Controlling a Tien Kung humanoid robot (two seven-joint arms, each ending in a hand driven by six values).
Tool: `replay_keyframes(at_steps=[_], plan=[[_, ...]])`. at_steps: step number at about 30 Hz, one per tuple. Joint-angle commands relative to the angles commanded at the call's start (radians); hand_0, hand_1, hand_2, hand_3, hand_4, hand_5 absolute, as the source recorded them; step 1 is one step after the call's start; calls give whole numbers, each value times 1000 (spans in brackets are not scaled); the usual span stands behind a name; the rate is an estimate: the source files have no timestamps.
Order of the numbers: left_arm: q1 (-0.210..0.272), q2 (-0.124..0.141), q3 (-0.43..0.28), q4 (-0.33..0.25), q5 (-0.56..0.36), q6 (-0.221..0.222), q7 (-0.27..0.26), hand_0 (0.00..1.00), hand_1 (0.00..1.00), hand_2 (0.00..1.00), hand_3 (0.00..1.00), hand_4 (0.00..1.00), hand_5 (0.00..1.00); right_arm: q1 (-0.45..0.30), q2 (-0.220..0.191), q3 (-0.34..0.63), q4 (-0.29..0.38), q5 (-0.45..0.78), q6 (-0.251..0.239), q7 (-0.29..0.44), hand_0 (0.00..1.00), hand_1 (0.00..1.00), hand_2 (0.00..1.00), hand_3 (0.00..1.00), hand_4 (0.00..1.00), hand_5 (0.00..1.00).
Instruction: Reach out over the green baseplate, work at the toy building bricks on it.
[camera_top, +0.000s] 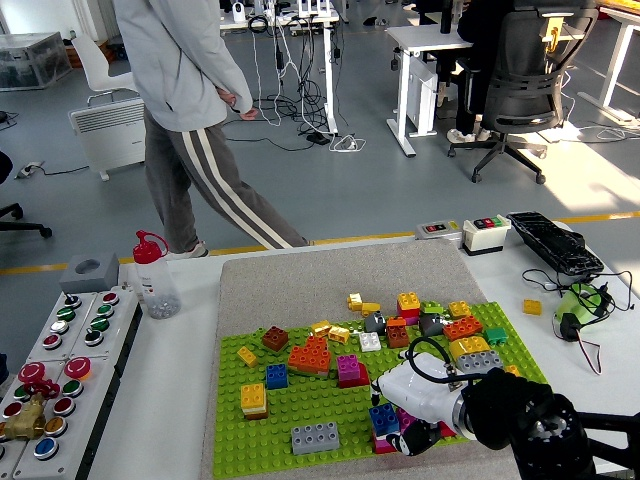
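Many studded plastic bricks (310, 357) on knobbly baseplate (300, 405).

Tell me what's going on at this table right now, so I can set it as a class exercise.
The robot's right hand reaches in from the lower right over the green baseplate, down among a blue brick and magenta bricks near its front edge. Whether it actually grips one is hidden. Other coloured bricks sit scattered across the plate, including a grey brick near the front. The left hand is out of view. A person walks past behind the table, touching nothing.
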Motion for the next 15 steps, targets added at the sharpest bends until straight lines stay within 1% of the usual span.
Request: replay_keyframes(at_steps=[3,4,11,15], plan=[[1,0,0,0,1,0,0,727,761,767,669,473,998,-3,-1,8,9,-7,-4,2,998,832,840,785,687,313],[1,0,-1,0,2,0,0,725,760,767,669,473,998,-4,-2,11,13,-9,-5,4,998,853,865,817,693,315],[2,0,-2,0,5,-1,2,726,760,767,669,473,998,-11,-7,26,45,-22,-10,12,998,857,872,830,697,317],[3,0,-2,0,4,-1,1,726,760,767,669,473,998,-19,-13,42,79,-16,-7,20,998,857,872,830,697,317]])
